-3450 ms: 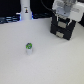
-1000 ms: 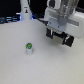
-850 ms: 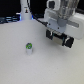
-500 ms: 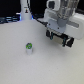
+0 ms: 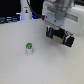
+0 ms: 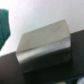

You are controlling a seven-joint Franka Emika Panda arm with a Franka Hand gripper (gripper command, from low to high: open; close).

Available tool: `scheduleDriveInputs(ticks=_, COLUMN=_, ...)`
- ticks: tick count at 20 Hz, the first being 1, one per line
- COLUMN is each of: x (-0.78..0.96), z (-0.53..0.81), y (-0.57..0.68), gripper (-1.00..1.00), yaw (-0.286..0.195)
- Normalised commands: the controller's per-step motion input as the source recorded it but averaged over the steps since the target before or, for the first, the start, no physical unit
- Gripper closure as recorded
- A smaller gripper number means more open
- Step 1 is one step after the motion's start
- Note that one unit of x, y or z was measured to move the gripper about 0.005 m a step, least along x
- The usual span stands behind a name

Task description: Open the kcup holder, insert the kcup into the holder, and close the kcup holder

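Observation:
The kcup (image 5: 29,47), a small white pod with a green top, stands upright on the white table at the exterior view's left, well apart from the arm. The black kcup holder (image 5: 68,39) sits at the exterior view's right, mostly covered by the arm's white body. My gripper (image 5: 59,34) is low against the holder; its fingers blend into the dark box, so their spacing does not show. In the wrist view a grey front panel of the kcup holder (image 6: 45,46) fills the picture very close up, with black casing around it and no fingers visible.
A white upright post (image 5: 25,10) stands at the back on the exterior view's left. Dark equipment (image 5: 7,20) lines the far edge of the table (image 5: 45,67). A teal patch (image 6: 4,27) shows at the wrist view's edge.
Since 3.5 s ago the arm has come down onto the holder. Over the last second it has visibly shifted. The kcup has stayed in place.

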Motion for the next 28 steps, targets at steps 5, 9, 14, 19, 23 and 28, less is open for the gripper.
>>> scheduleDriveInputs(ticks=5, x=-0.11, z=0.21, y=-0.39, gripper=-1.00, yaw=-0.289)
scheduleDriveInputs(ticks=9, x=-0.07, z=0.07, y=-0.44, gripper=-1.00, yaw=-0.289)
scheduleDriveInputs(ticks=14, x=-0.14, z=0.01, y=-0.46, gripper=-1.00, yaw=-0.281)
scheduleDriveInputs(ticks=19, x=-0.19, z=-0.04, y=-0.40, gripper=-1.00, yaw=-0.291)
scheduleDriveInputs(ticks=23, x=-0.24, z=-0.10, y=-0.40, gripper=-1.00, yaw=-0.298)
scheduleDriveInputs(ticks=28, x=-0.28, z=-0.21, y=-0.41, gripper=-1.00, yaw=-0.301)
